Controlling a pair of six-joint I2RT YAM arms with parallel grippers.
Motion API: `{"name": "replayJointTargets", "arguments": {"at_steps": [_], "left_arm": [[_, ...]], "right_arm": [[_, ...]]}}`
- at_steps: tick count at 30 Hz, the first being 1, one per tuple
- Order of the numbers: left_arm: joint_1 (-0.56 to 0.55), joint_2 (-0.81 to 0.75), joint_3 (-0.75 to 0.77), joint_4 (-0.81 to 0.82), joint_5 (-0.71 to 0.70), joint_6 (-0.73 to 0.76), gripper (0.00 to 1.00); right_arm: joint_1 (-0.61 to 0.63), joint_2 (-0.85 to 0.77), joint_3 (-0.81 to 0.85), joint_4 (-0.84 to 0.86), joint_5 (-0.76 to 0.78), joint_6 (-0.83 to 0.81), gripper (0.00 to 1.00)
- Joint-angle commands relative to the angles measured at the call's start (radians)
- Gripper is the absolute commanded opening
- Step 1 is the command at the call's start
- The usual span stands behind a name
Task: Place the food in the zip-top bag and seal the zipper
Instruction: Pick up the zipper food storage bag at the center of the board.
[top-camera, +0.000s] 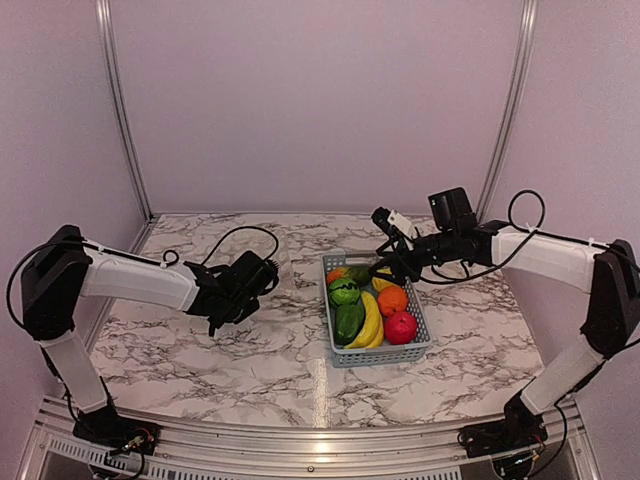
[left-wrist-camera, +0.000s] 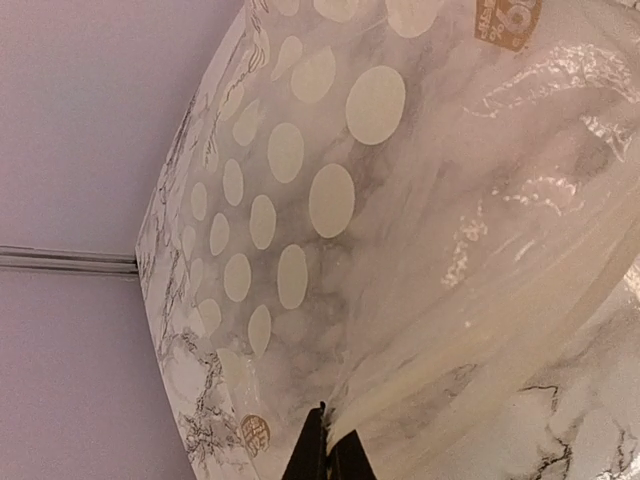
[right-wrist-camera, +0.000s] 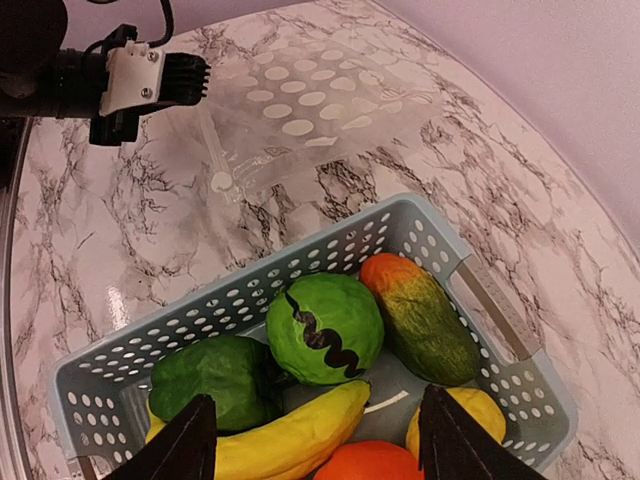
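One marble desk (top-camera: 200, 370) carries everything. Left arm (top-camera: 130, 278) reaches in from the left and right arm (top-camera: 545, 255) from the right, wrists well apart. Zip-top bag (right-wrist-camera: 300, 120), clear with white dots, is on the desk behind and left of the basket, near the left wrist. Light-blue slotted basket (top-camera: 376, 353) sits right of centre with all the food (top-camera: 368, 318) inside: banana (right-wrist-camera: 290, 432) at the front, dark green pepper (right-wrist-camera: 212, 380), round green piece (right-wrist-camera: 325, 325) with a black squiggle, orange-and-green piece (right-wrist-camera: 420, 315) along one wall, orange (top-camera: 392, 299), red apple (top-camera: 400, 326), yellow piece (right-wrist-camera: 470, 408) in a corner. Zipper (left-wrist-camera: 480, 365) runs along the bag's mouth edge straight into the left jaws, which are pinched together on that edge. Right jaws are spread wide above the basket, gripping nothing.
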Motion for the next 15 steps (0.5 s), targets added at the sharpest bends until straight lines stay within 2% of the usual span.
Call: {"name": "replayJointTargets", "arguments": {"at_steps": [1, 5, 9, 15], "left_arm": [[0.019, -0.104, 0.064, -0.09, 0.083, -0.107, 0.0], [0.021, -0.137, 0.117, -0.207, 0.157, -0.184, 0.0], [0.021, -0.187, 0.116, -0.264, 0.226, -0.276, 0.0], [0.022, -0.313, 0.068, -0.235, 0.337, -0.407, 0.0]], "right_arm": [[-0.007, 0.085, 0.09, -0.126, -0.038, -0.081, 0.67], [-0.002, 0.186, 0.187, -0.201, -0.013, -0.09, 0.69], [0.02, 0.3, 0.295, -0.28, 0.041, -0.127, 0.61], [0.081, 0.404, 0.386, -0.345, 0.122, -0.176, 0.59]]}}
